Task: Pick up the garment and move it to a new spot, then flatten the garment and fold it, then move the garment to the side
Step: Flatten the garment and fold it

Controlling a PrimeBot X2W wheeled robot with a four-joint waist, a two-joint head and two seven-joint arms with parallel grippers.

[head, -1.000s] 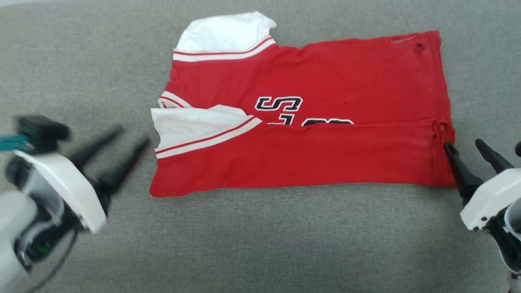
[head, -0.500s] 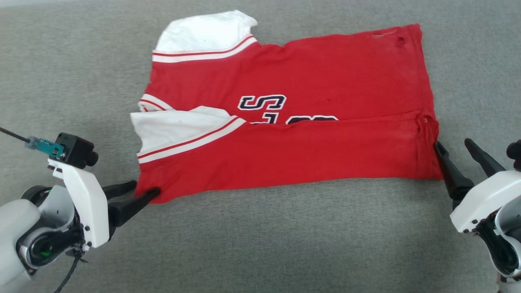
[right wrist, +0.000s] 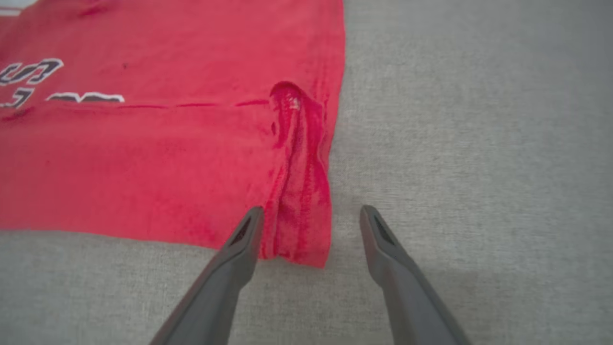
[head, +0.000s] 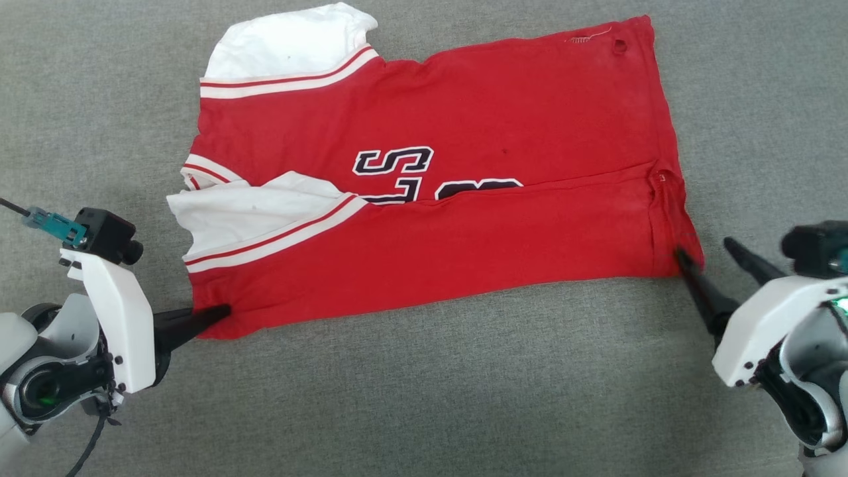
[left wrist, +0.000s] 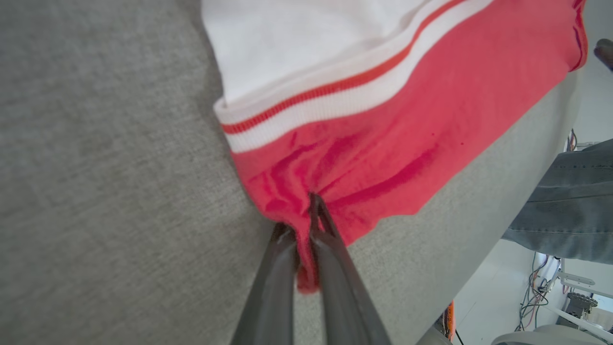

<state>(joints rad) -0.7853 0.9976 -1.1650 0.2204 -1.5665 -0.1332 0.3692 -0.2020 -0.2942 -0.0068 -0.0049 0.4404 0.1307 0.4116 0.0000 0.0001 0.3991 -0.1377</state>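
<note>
**Fig.** Garment (head: pixel 430 199), part-folded, flat on the grey cloth surface (head: pixel 424 411); head view. Its long axis runs left–right across the robot's front. The axis is slightly skewed, so the hem end (right) lies farther off than the sleeve end (left). The near long edge is already turned over toward the middle and covers the lower part of the lettering.

**(a)** Left end effector (head: pixel 222 310): clenched on the near-left corner. In the left wrist view the cloth is pinched btwn both fingers (left wrist: pixel 335 258), w/ puckers radiating from the grip.

**(b)** Right end effector (head: pixel 703 247): released, fingers spread, at the near-right corner. In the right wrist view one finger (right wrist: pixel 230 268) meets the cloth's near edge, and the bunched hem corner lies in the gap. The other finger is over bare surface just beside the hem.

**Key relation:** each near corner lies straight ahead of its own arm, i.e. the two sit at opposite ends of one edge. The line btwn them therefore parallels the long axis.

**Judgement:** the step in hand is prob. securing both near corners for the next fold or carry, and the right side is not yet secured. The next move prob. needs the right fingers to close on the hem corner before any lift. W/ one corner held, a pull would likely drag the cloth askew and spoil the fold.
</note>
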